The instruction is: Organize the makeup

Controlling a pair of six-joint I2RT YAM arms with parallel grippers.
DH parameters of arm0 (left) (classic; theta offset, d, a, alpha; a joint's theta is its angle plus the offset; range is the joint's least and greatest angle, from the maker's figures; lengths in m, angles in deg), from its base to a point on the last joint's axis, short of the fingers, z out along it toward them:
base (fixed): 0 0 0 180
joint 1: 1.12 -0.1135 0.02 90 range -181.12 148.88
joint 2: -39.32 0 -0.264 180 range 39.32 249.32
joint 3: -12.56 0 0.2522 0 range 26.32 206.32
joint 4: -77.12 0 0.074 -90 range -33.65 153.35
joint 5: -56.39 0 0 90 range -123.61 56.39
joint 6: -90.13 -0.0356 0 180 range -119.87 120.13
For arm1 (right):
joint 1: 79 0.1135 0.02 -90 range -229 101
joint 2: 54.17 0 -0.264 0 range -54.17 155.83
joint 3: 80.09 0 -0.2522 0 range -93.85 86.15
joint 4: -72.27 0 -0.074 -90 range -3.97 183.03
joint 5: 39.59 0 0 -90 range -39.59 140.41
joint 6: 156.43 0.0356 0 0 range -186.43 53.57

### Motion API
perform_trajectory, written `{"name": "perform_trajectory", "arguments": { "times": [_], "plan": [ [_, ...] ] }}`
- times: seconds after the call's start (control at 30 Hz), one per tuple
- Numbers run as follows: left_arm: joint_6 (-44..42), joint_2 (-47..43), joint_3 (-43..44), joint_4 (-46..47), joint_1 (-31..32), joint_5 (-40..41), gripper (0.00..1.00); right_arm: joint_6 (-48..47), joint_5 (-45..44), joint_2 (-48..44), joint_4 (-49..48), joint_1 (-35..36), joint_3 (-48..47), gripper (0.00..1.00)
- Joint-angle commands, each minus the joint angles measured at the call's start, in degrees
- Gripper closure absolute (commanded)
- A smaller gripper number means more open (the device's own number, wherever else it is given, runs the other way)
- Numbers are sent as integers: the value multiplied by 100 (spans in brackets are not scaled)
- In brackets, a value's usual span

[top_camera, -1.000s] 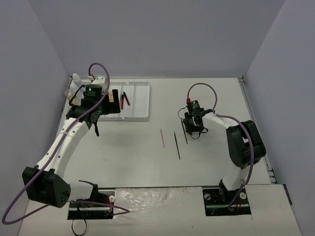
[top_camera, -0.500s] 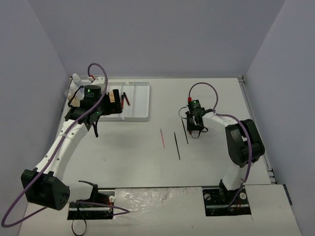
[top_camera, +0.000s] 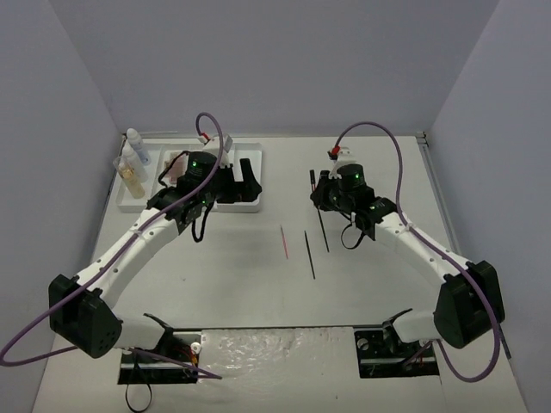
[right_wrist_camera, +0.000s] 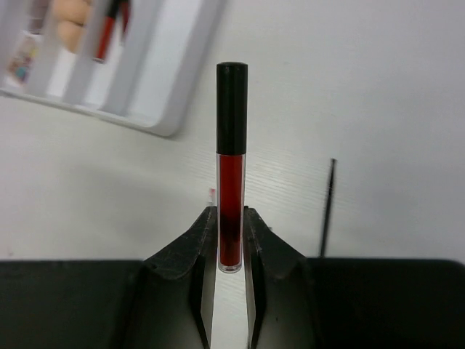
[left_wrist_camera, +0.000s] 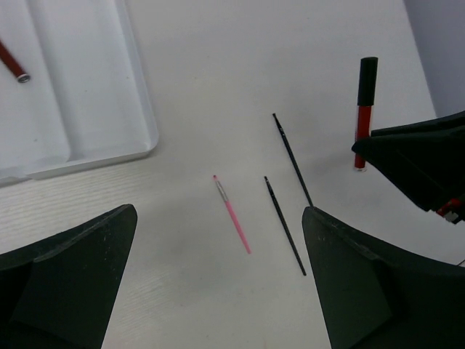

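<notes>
The right pincer was clamped on the base of a black-capped red tube. The left pincer was held wide apart over the table; a pink pencil and two black pencils were seen lying below, within its gap.

Ahead of the left gripper, between its wide-spread fingers, the table is lying open except for a pink pencil and two black pencils. The white tray is bordering its left side; the right gripper, clamping a red tube, is crowding its right.
</notes>
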Motion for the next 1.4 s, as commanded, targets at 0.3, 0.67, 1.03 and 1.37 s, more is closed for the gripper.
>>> {"name": "perform_trajectory", "arguments": {
  "times": [0.3,0.67,1.03,1.37],
  "plan": [
    [800,154,392,1789,780,-19,14,1378,1288,-623,-3025,494,870,100],
    [886,435,404,2069,883,92,34,1669,1603,-583,-3396,524,940,100],
    [923,680,373,2344,951,92,63,1799,1770,-482,-3575,575,988,100],
    [956,799,268,2618,959,-59,100,1740,1693,-364,-3450,575,967,91]
  ]
}}
